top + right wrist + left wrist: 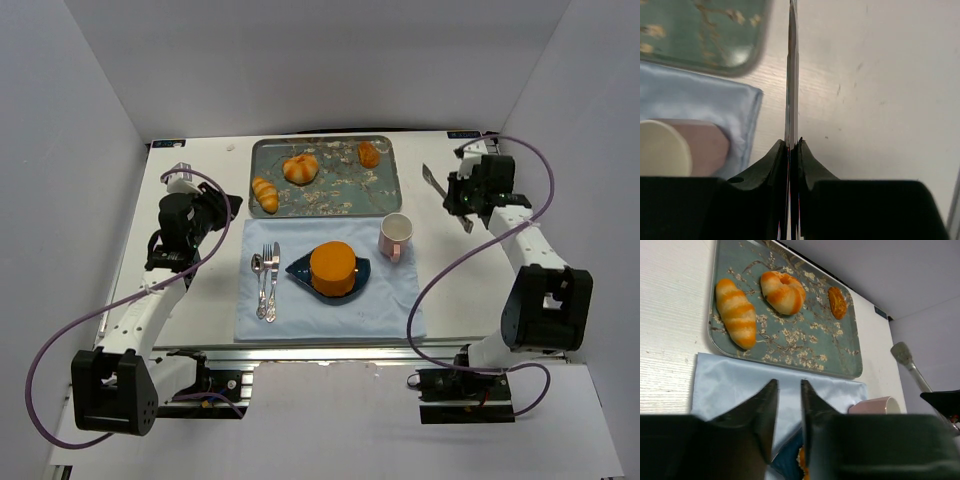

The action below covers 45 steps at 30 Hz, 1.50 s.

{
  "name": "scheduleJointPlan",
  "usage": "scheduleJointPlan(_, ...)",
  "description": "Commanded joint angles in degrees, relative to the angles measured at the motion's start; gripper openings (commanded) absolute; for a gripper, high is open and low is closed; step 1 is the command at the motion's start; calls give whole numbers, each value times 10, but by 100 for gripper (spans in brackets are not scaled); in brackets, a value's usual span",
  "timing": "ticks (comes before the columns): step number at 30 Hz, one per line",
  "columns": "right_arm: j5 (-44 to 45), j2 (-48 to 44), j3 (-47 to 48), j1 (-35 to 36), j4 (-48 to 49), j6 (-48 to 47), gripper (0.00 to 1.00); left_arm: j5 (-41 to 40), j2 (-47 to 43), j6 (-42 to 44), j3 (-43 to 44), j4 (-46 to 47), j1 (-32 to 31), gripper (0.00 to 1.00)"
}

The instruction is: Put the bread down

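The bread (332,267), a smooth orange cylinder, stands on a dark blue plate (299,267) on the light blue napkin (390,300). My left gripper (215,205) hovers left of the napkin's far corner, jaws slightly apart and empty. In the left wrist view, my left gripper (788,382) hides all but an edge of the bread (804,466) and the plate (785,457). My right gripper (462,200) is at the right of the table, shut on metal tongs (440,185). In the right wrist view, the tongs run straight out from my right gripper (792,141).
A floral tray (340,190) at the back holds a striped roll (265,194), a round scored bun (300,168) and a small pastry (369,154). A pink mug (396,236) stands right of the plate. A fork (273,280) and spoon (258,285) lie left of it.
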Motion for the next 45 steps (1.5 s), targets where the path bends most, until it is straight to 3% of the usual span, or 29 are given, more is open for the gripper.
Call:
scheduleJointPlan(1,51,20,-54,-17,100,32,0,9,0,1,9,2,-1,38)
scheduleJointPlan(3,59,46,-67,-32,108,38,0,8,2,7,17,-6,-1,51)
scheduleJointPlan(6,66,75,-86,-54,120,46,7,1,3,11,21,-14,-1,58)
scheduleJointPlan(16,42,129,-124,-74,94,-31,49,-1,17,7,28,-10,-1,63)
scheduleJointPlan(17,41,130,-127,-74,93,-35,56,-1,21,8,30,-11,-1,64)
scheduleJointPlan(26,28,91,-98,-89,55,-68,66,1,28,17,39,-19,-1,67)
scheduleJointPlan(27,24,81,-90,-89,47,-73,71,0,28,17,39,-20,-1,67)
scheduleJointPlan(28,14,71,-70,-89,31,-79,87,-2,27,17,38,-20,-1,67)
scheduleJointPlan(29,13,52,-57,-89,20,-81,90,-2,27,17,38,-20,-1,68)
scheduleJointPlan(34,1,27,36,-85,-38,-73,90,1,33,13,33,-12,0,72)
scheduleJointPlan(39,60,41,150,-62,-92,-27,89,8,40,12,38,-8,-1,74)
scheduleJointPlan(45,102,53,209,10,-108,-41,89,17,42,17,39,-23,-1,74)
